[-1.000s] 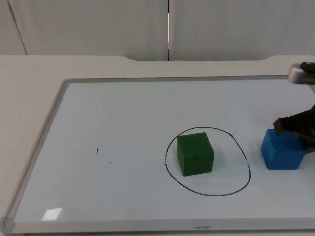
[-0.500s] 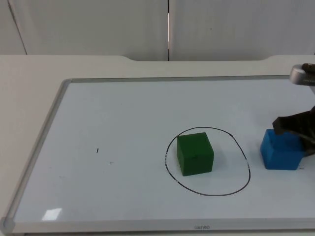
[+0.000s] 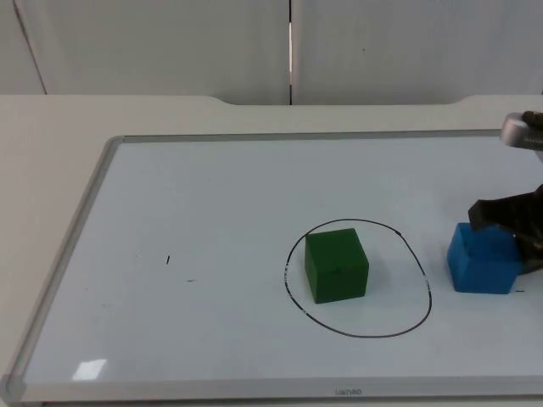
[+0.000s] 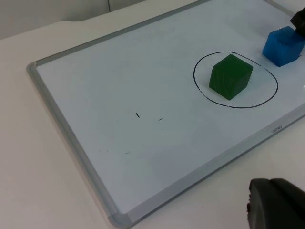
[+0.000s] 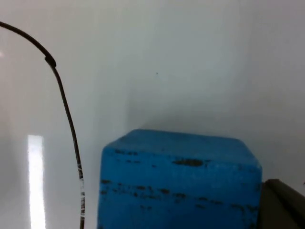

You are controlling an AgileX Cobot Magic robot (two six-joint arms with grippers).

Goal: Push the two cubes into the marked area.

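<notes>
A green cube [image 3: 337, 264] [image 4: 230, 76] stands inside the black hand-drawn oval [image 3: 365, 336] [image 4: 238, 107] on the whiteboard. A blue cube [image 3: 482, 259] [image 4: 283, 46] [image 5: 176, 186] sits just outside the oval's right side, a small gap from the line [image 5: 66, 114]. My right gripper [image 3: 512, 217] [image 5: 282, 205] rests against the blue cube's far right face, at the board's right end. My left gripper [image 4: 275, 206] waits off the board, near its front left side, far from both cubes.
The whiteboard's grey frame [image 3: 85, 212] [image 4: 62, 138] borders the work surface on the beige table. A few small pen marks [image 3: 168, 260] lie on its left half. The grey partition wall [image 3: 170, 42] closes the back.
The blue cube has slid slightly left toward the oval, with the right gripper following behind it. The green cube has stayed put.
</notes>
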